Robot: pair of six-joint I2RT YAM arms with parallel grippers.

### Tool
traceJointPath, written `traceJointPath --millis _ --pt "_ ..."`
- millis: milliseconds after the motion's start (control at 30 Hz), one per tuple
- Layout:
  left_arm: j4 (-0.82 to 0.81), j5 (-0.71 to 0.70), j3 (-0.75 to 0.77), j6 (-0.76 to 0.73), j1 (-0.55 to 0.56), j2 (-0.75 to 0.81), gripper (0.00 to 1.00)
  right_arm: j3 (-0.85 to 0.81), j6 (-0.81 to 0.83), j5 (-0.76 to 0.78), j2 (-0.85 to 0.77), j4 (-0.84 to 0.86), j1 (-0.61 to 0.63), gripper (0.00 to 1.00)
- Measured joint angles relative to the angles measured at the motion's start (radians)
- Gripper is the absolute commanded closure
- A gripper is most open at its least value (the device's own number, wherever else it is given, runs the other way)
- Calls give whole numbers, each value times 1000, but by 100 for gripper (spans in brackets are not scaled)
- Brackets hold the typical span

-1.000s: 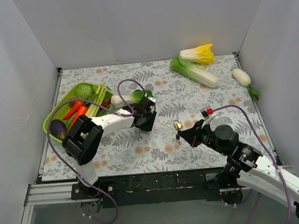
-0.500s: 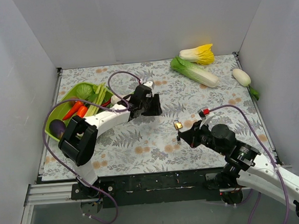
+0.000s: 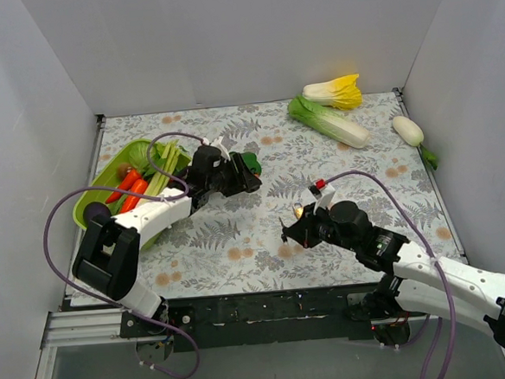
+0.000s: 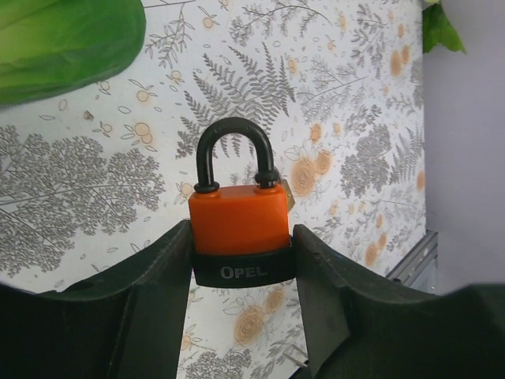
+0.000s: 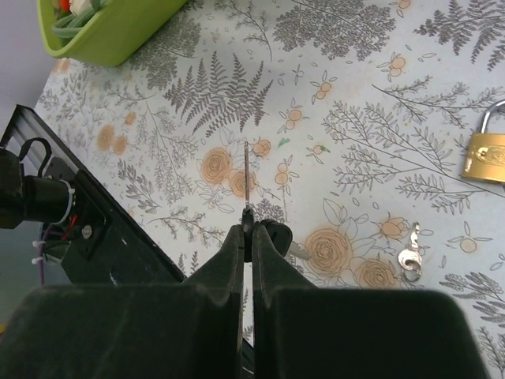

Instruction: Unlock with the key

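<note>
My left gripper (image 3: 237, 177) is shut on an orange padlock (image 4: 238, 219) with a black base marked OPEL. It holds the padlock above the table with the black shackle closed and pointing away; the left wrist view shows both fingers (image 4: 154, 272) pressing on its sides. My right gripper (image 3: 288, 236) is shut on the black head of a key (image 5: 246, 175), whose thin blade sticks out ahead of the closed fingertips (image 5: 237, 237). A second key on the same ring (image 5: 293, 249) hangs beside them. The two grippers are apart, the right one lower and to the right of the left one.
A brass padlock (image 3: 299, 210) lies on the floral mat, with a small silver key (image 5: 409, 257) near it. A green tray (image 3: 89, 201) of vegetables stands at the left and a bok choy (image 3: 249, 163) lies beside the left gripper. A napa cabbage (image 3: 327, 121), a yellow cabbage (image 3: 334, 91) and a white radish (image 3: 409, 130) lie at the back right.
My left gripper has moved up with the orange padlock. My right gripper has moved a little left and forward with the key.
</note>
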State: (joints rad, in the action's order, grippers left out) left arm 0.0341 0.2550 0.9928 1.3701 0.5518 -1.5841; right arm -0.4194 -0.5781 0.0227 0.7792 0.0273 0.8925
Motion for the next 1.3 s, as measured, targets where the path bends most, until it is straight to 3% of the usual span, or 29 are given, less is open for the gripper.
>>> traceJointPath --millis 367,733,1300 --pt "-126 71 -105 75 -41 85 100 -136 -46 17 225 73 39 99" --pt "-167 137 -137 136 -40 84 100 -212 -80 26 319 128 36 99" --pt "-185 138 -146 140 -40 84 100 -261 -99 -137 448 164 -87 99"
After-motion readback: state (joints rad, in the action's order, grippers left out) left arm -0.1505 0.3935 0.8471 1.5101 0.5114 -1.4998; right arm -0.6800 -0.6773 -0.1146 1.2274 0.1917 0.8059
